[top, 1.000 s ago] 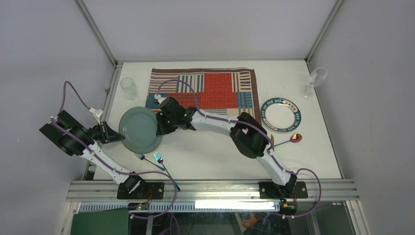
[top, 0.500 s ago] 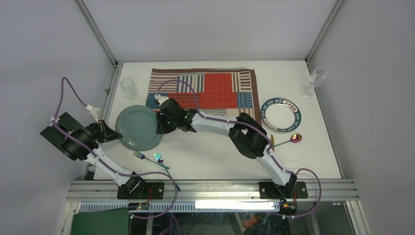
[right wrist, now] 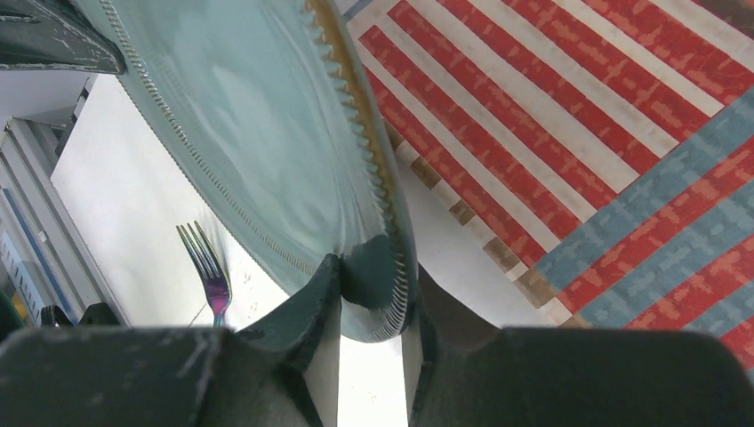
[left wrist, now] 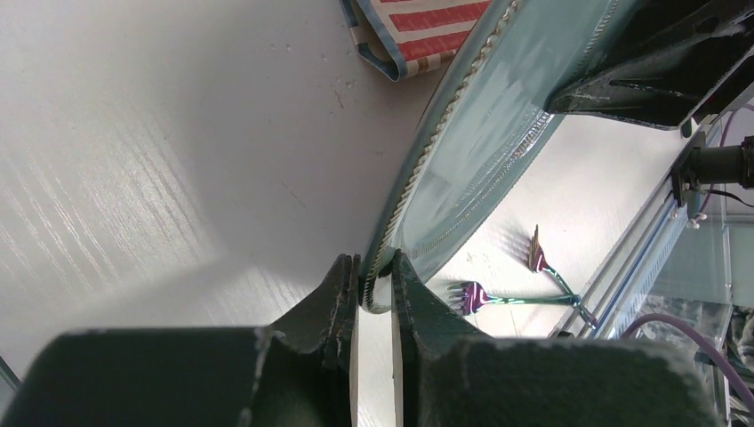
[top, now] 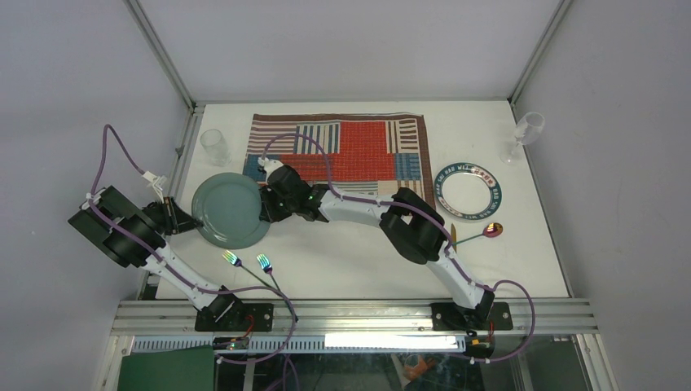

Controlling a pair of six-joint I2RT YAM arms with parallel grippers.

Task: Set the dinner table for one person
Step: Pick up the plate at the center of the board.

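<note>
Plate [top: 231, 210], the big teal one with the beaded rim, is caught between both my claws over the left side of the dinner table [top: 358, 261], that big white top with the aluminium rails. My left gripper [top: 189, 220] is pinched tight on the plate's left edge. On that wrist cam the rim is sandwiched right between the two fingers [left wrist: 418, 311], no gap at all. My right gripper [top: 265, 208] comes in from the other side, arm stretched across the table. Its fingers [right wrist: 311, 311] sit either side of the plate's right edge, but honestly I can't tell if they're squeezing or just sitting around it. The plate's far right bit is just beside the near left corner of the striped red-blue-white placemat [top: 358, 147], which lies flat at the far middle of the table. Two rainbow-coloured forks [top: 231, 259] lie side by side on the table just nearer than the plate, tines toward it, not touching it. A clear tumbler [top: 214, 147] stands beyond the plate by the far left edge. Right of the placemat there's a side dish with a patterned ring [top: 495, 195], an iridescent spoon [top: 492, 230] just nearer than it, and a stemmed glass [top: 530, 126] in the far right corner.
</note>
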